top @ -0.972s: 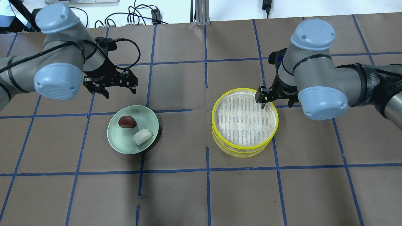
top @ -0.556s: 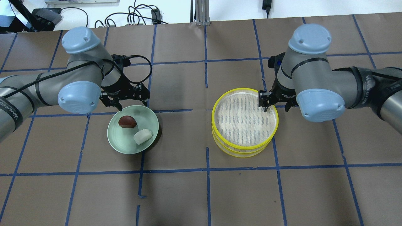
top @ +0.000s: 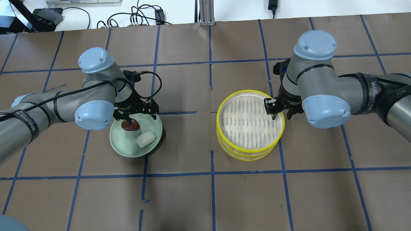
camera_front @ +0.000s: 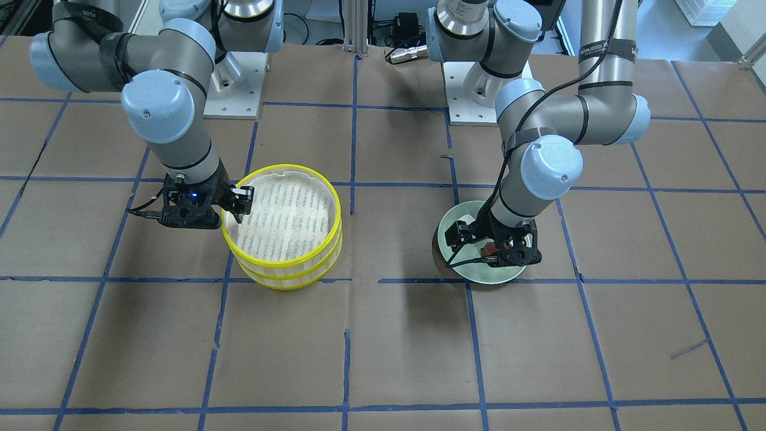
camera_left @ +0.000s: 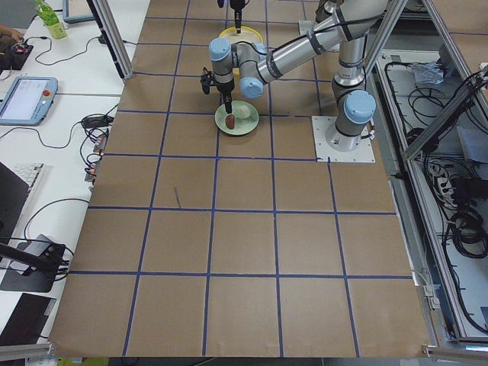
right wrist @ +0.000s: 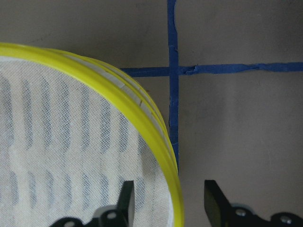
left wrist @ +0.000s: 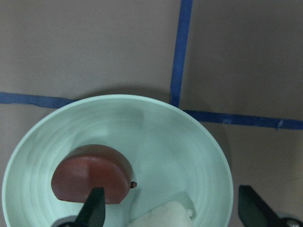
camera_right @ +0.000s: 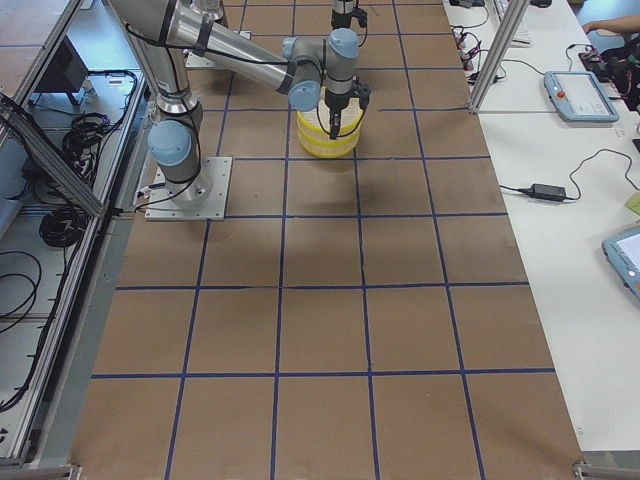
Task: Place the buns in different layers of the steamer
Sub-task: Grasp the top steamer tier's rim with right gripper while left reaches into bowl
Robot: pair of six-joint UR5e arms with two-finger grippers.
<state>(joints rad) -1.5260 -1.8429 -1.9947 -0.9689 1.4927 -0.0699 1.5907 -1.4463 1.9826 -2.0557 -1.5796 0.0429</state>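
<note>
The dark reddish-brown bun (top: 131,126) and the white bun (top: 146,139) lie in the pale green plate (top: 126,148). My left gripper (top: 141,117) is open low over the plate. In the left wrist view one finger (left wrist: 94,208) is over the brown bun (left wrist: 90,172), the other is outside the plate's rim (left wrist: 165,101), and the white bun (left wrist: 161,215) lies between them. The two steamer layers are stacked and hold nothing: top tray (top: 250,92), lower tray (top: 247,157). My right gripper (top: 281,115) is closing and straddles the top tray's yellow rim (right wrist: 142,109) at its right side.
The table is brown paper with a blue tape grid (top: 212,173). The plate sits left of centre and the steamer stack (camera_front: 281,169) right of centre in the overhead view. Cables and arm bases (camera_front: 230,90) are at the far edge.
My left arm swung right and toward the plate, and its gripper came down over the brown bun. My right gripper shifted slightly along the steamer's rim and began to close.
</note>
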